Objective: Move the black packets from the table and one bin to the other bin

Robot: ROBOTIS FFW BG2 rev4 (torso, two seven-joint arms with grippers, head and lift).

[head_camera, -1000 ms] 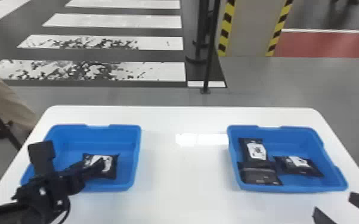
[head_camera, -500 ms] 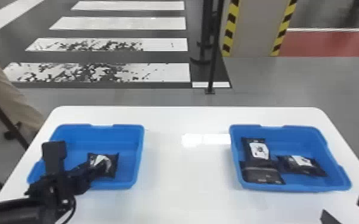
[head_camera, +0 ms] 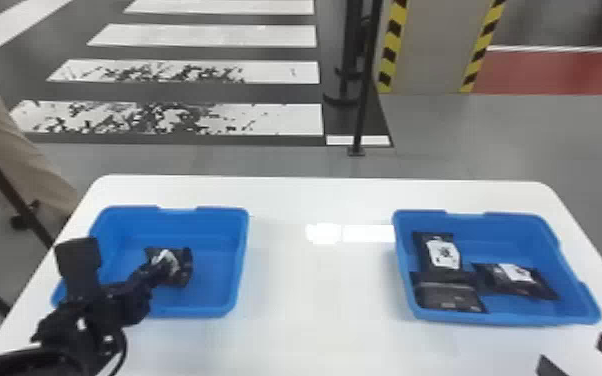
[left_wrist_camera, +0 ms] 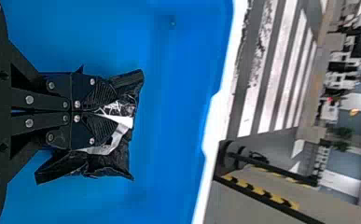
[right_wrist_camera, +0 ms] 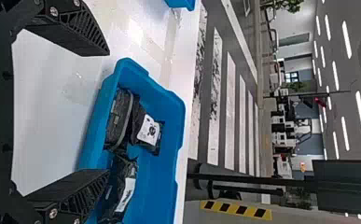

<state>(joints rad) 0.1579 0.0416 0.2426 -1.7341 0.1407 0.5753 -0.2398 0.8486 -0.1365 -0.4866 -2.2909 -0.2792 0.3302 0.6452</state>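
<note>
The left gripper (head_camera: 159, 274) has slightly raised one crumpled black packet (head_camera: 185, 260), fingers pinching it; we count three packets (head_camera: 444, 254) in the right bin (head_camera: 505, 319), right gripper (head_camera: 571, 346) wide apart.

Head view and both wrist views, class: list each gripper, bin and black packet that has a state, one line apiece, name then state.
Left gripper: shut on a packet.
Right gripper: open, empty.
Left bin: upright, open-topped, one packet inside.
Right bin: upright, open-topped, three packets inside.
Gripped packet: creased, pinched between the fingers; whether lifted, cannot tell.
Right bin's packets: lying down, two showing white labels.
</note>
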